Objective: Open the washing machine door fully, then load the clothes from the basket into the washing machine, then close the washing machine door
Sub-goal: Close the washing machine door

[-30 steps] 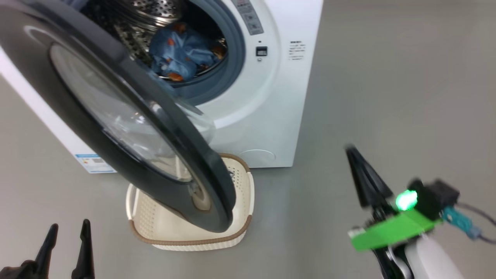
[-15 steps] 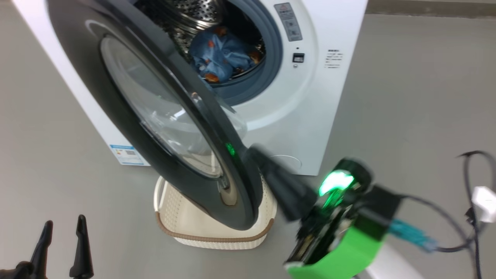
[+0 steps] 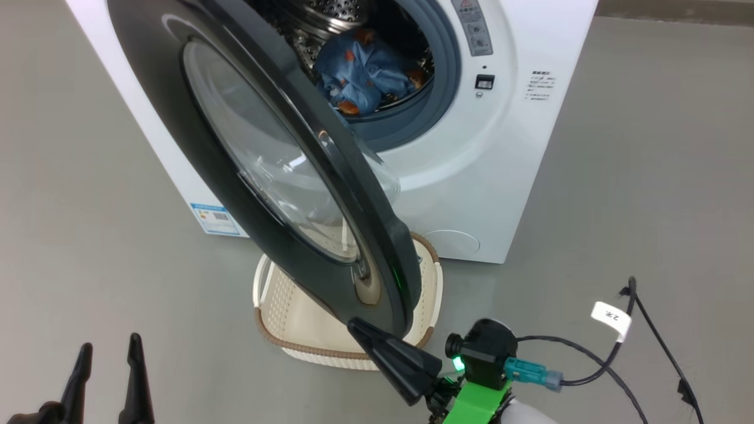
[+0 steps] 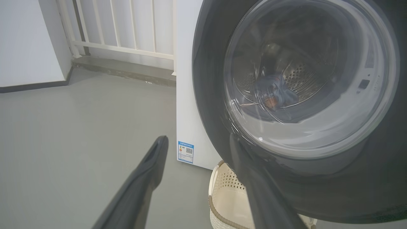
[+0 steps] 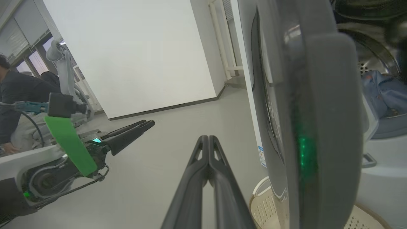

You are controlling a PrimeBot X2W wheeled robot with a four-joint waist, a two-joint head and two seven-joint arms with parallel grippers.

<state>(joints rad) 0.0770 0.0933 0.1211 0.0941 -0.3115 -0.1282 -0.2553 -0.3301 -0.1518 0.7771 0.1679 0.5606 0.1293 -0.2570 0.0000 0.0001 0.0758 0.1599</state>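
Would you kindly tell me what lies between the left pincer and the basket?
In the head view, bare grey floor separates the left pincer from the basket.

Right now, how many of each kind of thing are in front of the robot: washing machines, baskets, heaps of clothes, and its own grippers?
Washing machine: 1
Basket: 1
Heap of clothes, in the drum: 1
Grippers: 2, the left gripper and the right gripper
Total: 5
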